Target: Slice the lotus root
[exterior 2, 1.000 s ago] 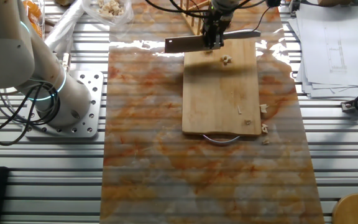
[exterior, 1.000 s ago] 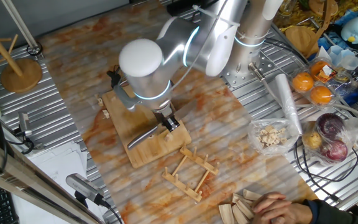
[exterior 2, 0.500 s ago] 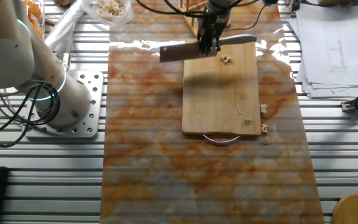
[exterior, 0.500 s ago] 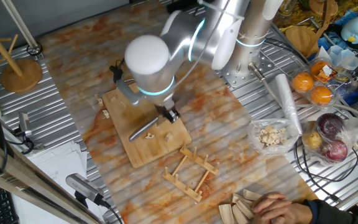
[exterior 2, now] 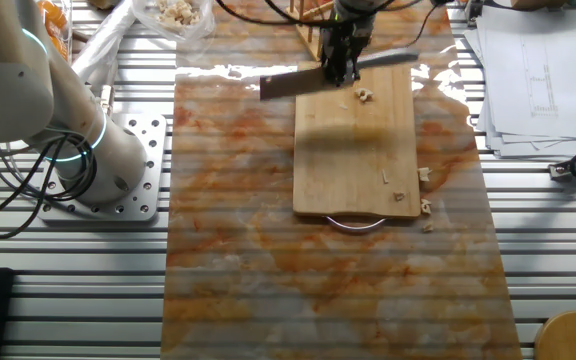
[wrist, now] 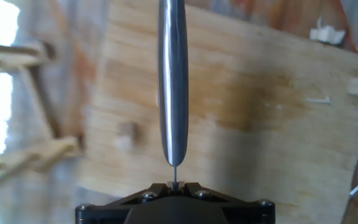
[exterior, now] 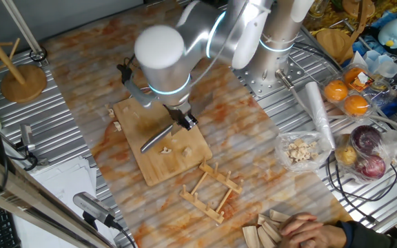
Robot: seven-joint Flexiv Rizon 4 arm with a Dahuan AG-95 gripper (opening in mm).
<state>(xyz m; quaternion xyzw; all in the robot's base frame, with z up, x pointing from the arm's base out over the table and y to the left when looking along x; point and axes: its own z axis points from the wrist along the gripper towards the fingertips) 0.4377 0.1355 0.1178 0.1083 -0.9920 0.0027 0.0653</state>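
My gripper (exterior: 185,122) is shut on a knife (exterior: 156,138) and holds it well above the wooden board (exterior: 143,120). In the other fixed view the gripper (exterior 2: 340,60) holds the knife (exterior 2: 293,83) across the board's far end (exterior 2: 353,160), with the blade sticking out to the left. A small pale lotus root chunk (exterior 2: 365,95) lies on the board beside the blade. The same root shows as two tiny pieces (exterior: 165,149) in the first fixed view. In the hand view the gripper (wrist: 176,184) grips the knife (wrist: 173,81) edge-on, and a blurred lotus piece (wrist: 127,134) lies to its left.
Loose pale scraps (exterior 2: 424,175) lie at the board's right edge. A wooden rack (exterior: 211,189) lies just past the board. A clear bag of pale chunks (exterior: 300,149), fruit (exterior: 355,105) and a person's hand (exterior: 309,231) are at the right. A wooden stand (exterior: 23,79) is at the left.
The gripper has moved the knife only slightly, still well above the board. The lotus pieces have stayed in place.
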